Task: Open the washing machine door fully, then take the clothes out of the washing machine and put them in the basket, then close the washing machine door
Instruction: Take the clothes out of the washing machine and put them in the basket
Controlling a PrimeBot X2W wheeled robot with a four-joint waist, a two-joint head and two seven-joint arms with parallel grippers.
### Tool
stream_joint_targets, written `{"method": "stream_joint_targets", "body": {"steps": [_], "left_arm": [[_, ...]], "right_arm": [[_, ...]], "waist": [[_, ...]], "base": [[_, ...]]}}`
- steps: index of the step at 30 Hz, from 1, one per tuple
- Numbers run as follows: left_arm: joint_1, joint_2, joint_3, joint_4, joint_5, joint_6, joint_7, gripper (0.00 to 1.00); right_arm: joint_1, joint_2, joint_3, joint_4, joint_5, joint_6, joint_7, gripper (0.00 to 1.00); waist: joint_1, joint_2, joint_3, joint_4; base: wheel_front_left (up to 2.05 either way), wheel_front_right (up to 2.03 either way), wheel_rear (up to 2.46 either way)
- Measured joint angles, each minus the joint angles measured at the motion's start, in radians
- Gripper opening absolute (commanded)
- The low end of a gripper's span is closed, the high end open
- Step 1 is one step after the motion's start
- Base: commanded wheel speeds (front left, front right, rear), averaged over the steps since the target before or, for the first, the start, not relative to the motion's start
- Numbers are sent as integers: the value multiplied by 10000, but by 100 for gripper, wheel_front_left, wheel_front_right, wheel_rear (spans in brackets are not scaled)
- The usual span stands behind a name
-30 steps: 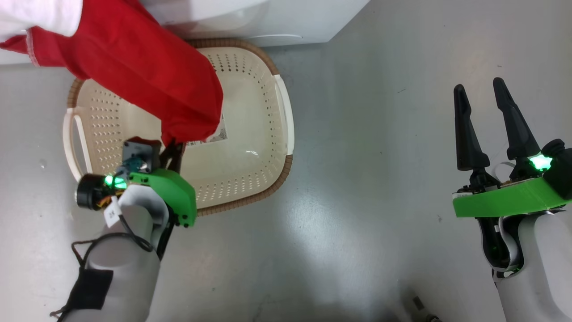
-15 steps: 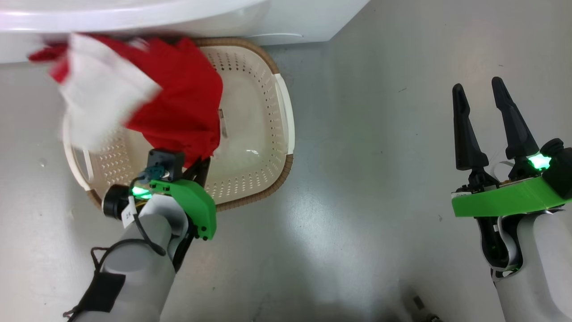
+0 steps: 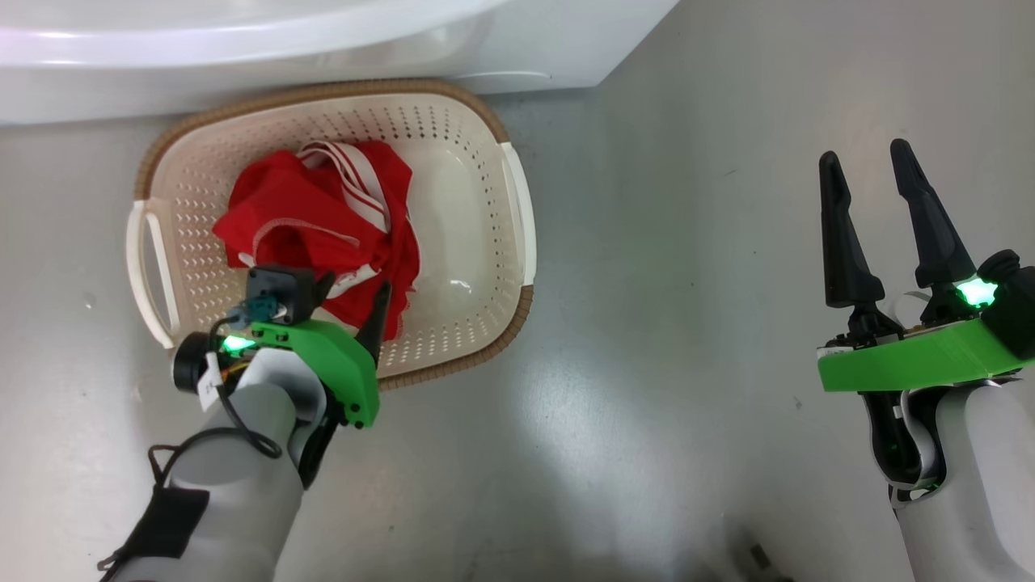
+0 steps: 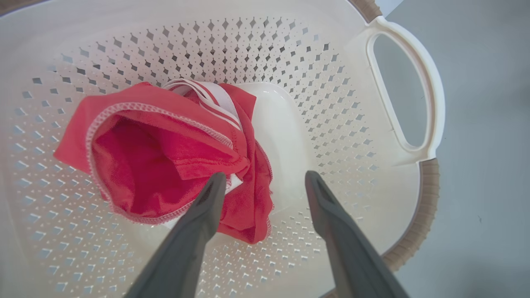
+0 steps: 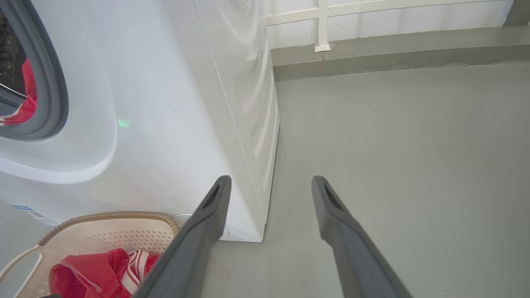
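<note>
The left pincer [image 4: 265, 178] is hanging over the basket [image 3: 517, 210] with its jaws spread wide and grasping nothing. 1 red garment [image 3: 311, 214] is lying crumpled on the basket base beneath the fingertips; whether a fingertip is touching the fabric cannot be told. The right pincer [image 3: 865, 153] is idling well apart over the floor [image 3: 687, 364], likewise released and empty. The basket is standing just in front of the washing machine [image 5: 165, 103]. In the right wrist view the drum opening is lying exposed inside the grey rubber ring [image 5: 58, 82] — the door opening is judged done — and more red fabric [image 5: 28, 95] is showing inside. Unloading is therefore judged partly complete: at least 1 further retrieval and the door closing are pending.
</note>
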Motion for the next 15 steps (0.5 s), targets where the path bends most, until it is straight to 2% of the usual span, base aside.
{"method": "stream_joint_targets", "body": {"steps": [5, 15], "left_arm": [[5, 180, 115, -305, -132, 2, -2, 100], [745, 326, 1252, -1429, 293, 8, -31, 100]], "right_arm": [[2, -8, -31, 63, 0, 0, 0, 100], [156, -84, -105, 336, 2, 0, 0, 100]], "waist": [[0, 0, -242, 52], [0, 0, -1110, 223]], "base": [[0, 0, 0], [0, 0, 0]]}}
